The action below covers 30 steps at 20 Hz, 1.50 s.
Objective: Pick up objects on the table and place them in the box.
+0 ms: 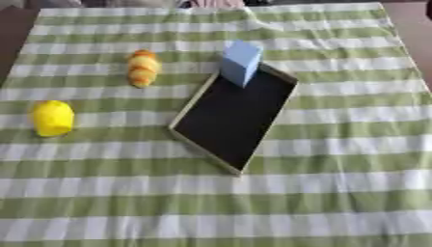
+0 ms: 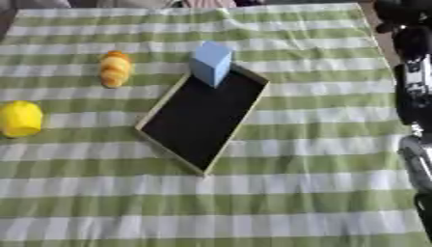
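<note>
A green-and-white striped cloth (image 1: 337, 193) is covering the table. On it a shallow box (image 1: 232, 116) with a dark floor is lying askew, and a blue block (image 1: 240, 62) is standing at its far end. A yellow object (image 1: 52, 117) and an orange-and-yellow one (image 1: 142, 67) are waiting outside, to the left. Only the right eye view is showing the right arm (image 2: 413, 96), along its edge; the left hand is not showing.
</note>
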Tool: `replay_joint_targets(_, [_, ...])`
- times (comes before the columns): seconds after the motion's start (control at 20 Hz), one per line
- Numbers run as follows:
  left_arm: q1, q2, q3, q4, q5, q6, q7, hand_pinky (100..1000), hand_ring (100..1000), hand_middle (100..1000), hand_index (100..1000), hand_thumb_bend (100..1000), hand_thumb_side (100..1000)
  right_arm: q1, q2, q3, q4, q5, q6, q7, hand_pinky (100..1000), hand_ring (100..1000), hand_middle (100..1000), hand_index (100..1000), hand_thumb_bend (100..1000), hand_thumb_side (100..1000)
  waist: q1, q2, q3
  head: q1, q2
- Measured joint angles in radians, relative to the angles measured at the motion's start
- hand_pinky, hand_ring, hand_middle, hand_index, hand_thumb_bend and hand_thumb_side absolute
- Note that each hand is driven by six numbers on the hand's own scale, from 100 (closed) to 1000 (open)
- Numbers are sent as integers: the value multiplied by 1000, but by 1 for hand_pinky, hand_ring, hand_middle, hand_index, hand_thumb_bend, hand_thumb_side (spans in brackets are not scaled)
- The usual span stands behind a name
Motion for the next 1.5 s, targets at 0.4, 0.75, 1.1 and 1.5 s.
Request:
replay_joint_targets(0.4, [-74, 5, -87, -54, 0, 50, -97, 861, 867, 812, 906, 247, 410, 0, 0, 7, 0, 0, 7, 11, 938, 821, 536, 781, 100, 470, 4, -1, -4, 10, 0])
replay_joint_targets(0.75, [-133, -3, -153, -57, -1, 90, -175, 860, 866, 812, 902, 221, 501, -1, 0, 12, 0, 0, 14, 21, 939, 820, 534, 781, 100, 470, 4, -1, -9, 19, 0])
replay_joint_targets(1.1, [-188, -39, -196, -33, -18, 109, -221, 861, 868, 818, 915, 225, 497, -1, 0, 18, 0, -1, 22, 30, 941, 821, 532, 781, 100, 470, 4, -1, -10, 27, 0])
replay_joint_targets(1.5, [-315, -128, -251, -21, -22, 125, -234, 850, 859, 814, 917, 157, 455, -1, 0, 24, 0, -2, 31, 39, 942, 822, 531, 781, 100, 470, 7, -8, -8, 38, 0])
